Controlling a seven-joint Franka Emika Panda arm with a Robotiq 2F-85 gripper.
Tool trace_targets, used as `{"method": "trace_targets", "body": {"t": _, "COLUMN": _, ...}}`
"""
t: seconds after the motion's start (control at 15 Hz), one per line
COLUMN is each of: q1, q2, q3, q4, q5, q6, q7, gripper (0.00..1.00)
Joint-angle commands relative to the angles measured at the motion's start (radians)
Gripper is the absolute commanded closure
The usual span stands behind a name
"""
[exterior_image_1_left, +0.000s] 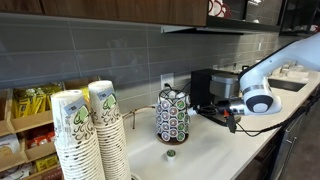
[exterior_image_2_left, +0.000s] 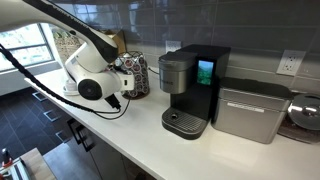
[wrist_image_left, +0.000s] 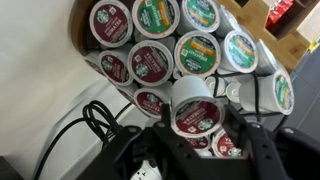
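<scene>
In the wrist view my gripper (wrist_image_left: 197, 120) is shut on a white coffee pod with a dark red lid (wrist_image_left: 195, 112), its black fingers (wrist_image_left: 256, 140) on either side of it. Just beyond stands a wire pod carousel (wrist_image_left: 160, 45) full of red-, green- and orange-lidded pods. In both exterior views the gripper (exterior_image_1_left: 231, 113) (exterior_image_2_left: 120, 97) hangs close beside the carousel (exterior_image_1_left: 173, 115) (exterior_image_2_left: 133, 76), a little above the white counter (exterior_image_1_left: 215, 150). In the first of them the held pod shows as a small white shape at the fingertips.
A loose pod (exterior_image_1_left: 171, 154) lies on the counter in front of the carousel. Two tall stacks of paper cups (exterior_image_1_left: 85, 135) stand nearby. A black coffee maker (exterior_image_2_left: 190, 90) and a metal box (exterior_image_2_left: 247, 110) stand beside the carousel. Black cables (wrist_image_left: 95, 125) trail under the gripper.
</scene>
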Motion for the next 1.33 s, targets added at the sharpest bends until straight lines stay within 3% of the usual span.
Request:
{"method": "trace_targets", "body": {"t": 0.0, "q1": -0.013, "q2": 0.029, "q3": -0.005, "q4": 0.001, "q5": 0.077, "q6": -0.049, "q7": -0.045, "gripper": 0.71}}
{"method": "trace_targets", "body": {"t": 0.6, "q1": -0.012, "q2": 0.075, "q3": -0.009, "q4": 0.000, "q5": 0.174, "q6": -0.140, "q7": -0.032, "gripper": 0.71}}
{"method": "trace_targets", "body": {"t": 1.27, "q1": -0.013, "q2": 0.111, "q3": -0.025, "q4": 0.001, "q5": 0.155, "q6": -0.228, "q7": 0.007, "gripper": 0.71}}
